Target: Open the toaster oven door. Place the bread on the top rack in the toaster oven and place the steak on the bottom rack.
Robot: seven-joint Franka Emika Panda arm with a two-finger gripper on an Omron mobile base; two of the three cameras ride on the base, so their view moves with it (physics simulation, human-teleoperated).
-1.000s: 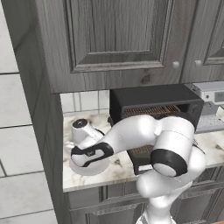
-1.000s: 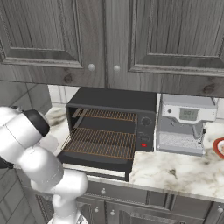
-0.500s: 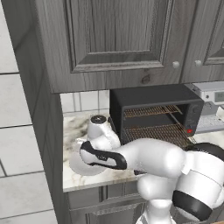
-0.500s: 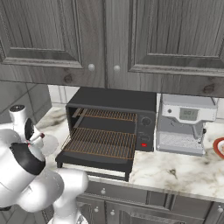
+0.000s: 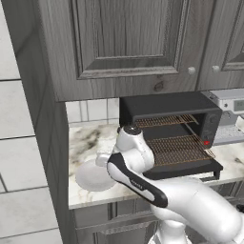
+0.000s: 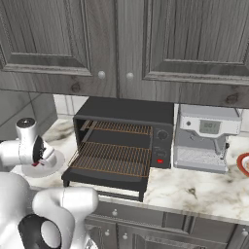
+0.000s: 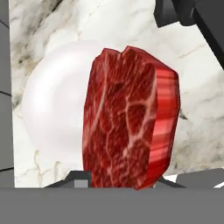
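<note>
my gripper (image 7: 117, 178) pinches the steak (image 7: 130, 119) over a white plate (image 7: 52, 113) on the marble counter (image 5: 90, 138); toaster oven door (image 6: 104, 176) down, grey cabinets (image 6: 121, 44) above.

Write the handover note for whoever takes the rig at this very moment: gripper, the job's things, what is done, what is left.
Gripper: shut on the steak, held above the white plate on the counter, left of the oven.
Toaster oven: door down and open. Top rack and bottom rack both bare.
Bread: not seen in these pictures.
Done: door opened, steak picked up.
Left: carry the steak to the bottom rack and release it; find the bread and put it on the top rack.
</note>
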